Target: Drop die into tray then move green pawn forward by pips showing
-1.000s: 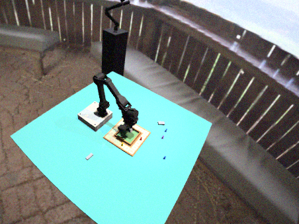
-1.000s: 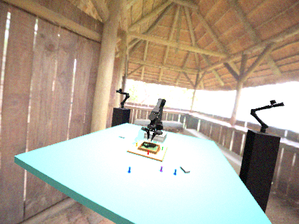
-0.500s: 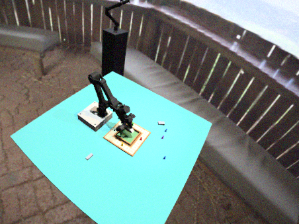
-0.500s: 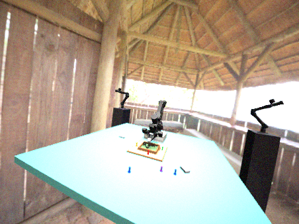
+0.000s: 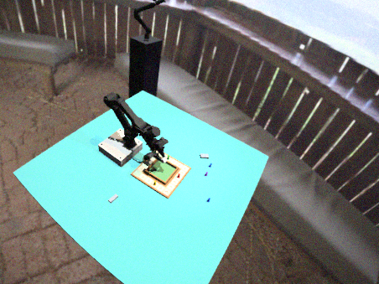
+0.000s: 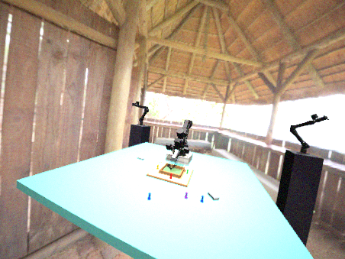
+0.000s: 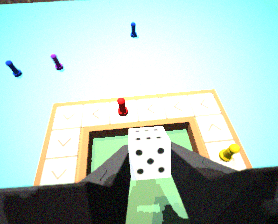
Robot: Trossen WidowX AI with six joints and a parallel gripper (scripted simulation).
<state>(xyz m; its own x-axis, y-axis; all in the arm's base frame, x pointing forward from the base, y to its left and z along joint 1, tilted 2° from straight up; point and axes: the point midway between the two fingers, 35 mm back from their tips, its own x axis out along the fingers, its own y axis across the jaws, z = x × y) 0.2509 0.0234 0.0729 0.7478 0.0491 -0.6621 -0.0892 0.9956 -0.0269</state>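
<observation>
My gripper (image 5: 153, 167) (image 6: 170, 166) is shut on the white die (image 7: 150, 155), over the green-floored tray (image 5: 173, 177) (image 7: 200, 145). The die's face towards the wrist camera shows five pips, and the foreshortened face above it shows two rows of pips. The green pawn (image 5: 168, 157) (image 6: 187, 171) stands on the board (image 5: 140, 174) (image 7: 61, 156) by the tray, outside the wrist view. The red pawn (image 5: 179, 175) (image 6: 171, 176) (image 7: 122, 107) and the yellow pawn (image 5: 154, 183) (image 6: 158, 166) (image 7: 230, 152) stand on other board squares with printed arrows.
Off the board stand a purple pawn (image 5: 206, 173) (image 6: 186, 195) (image 7: 57, 62) and two blue pawns, one near it (image 5: 210, 165) (image 7: 14, 69) and one farther off (image 5: 208, 199) (image 7: 133, 30). Two small grey blocks lie on the table, one at right (image 5: 204, 156) and one at left (image 5: 113, 198).
</observation>
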